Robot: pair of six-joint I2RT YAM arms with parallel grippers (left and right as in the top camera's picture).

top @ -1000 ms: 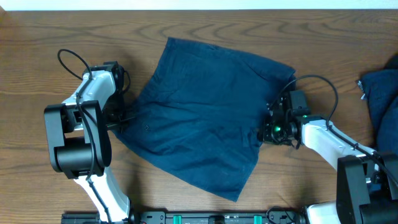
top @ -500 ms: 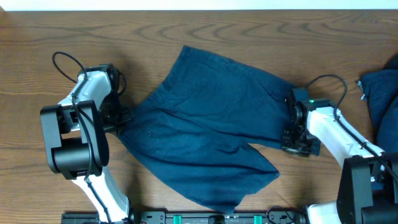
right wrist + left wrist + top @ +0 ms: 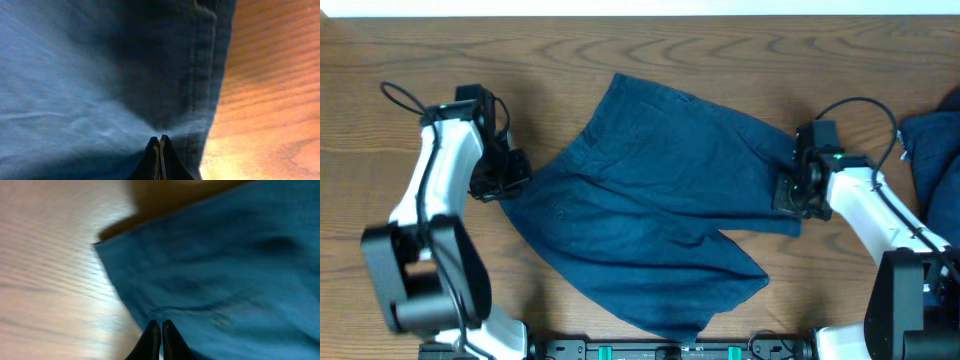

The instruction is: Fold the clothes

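The navy shorts (image 3: 660, 210) lie spread across the middle of the desk (image 3: 380, 220), waistband end towards the left edge and the two legs running towards the right edge and the near edge. My left gripper (image 3: 161, 326) is shut above the shorts' left side, fingers pressed together with no cloth at the tips. That wrist view is blurred. My right gripper (image 3: 160, 140) is likewise closed and empty, just above the fabric inside the stitched hem of the leg nearest the right edge.

This is soft, denim-like cloth: light, limp and not slippery, so I judge it will drape and sag rather than keep a line. Seams and hems are the thicker, firmer places to grip, and the hem gives a straight edge to fold from. A second navy garment (image 3: 932, 150) waits at the right edge.
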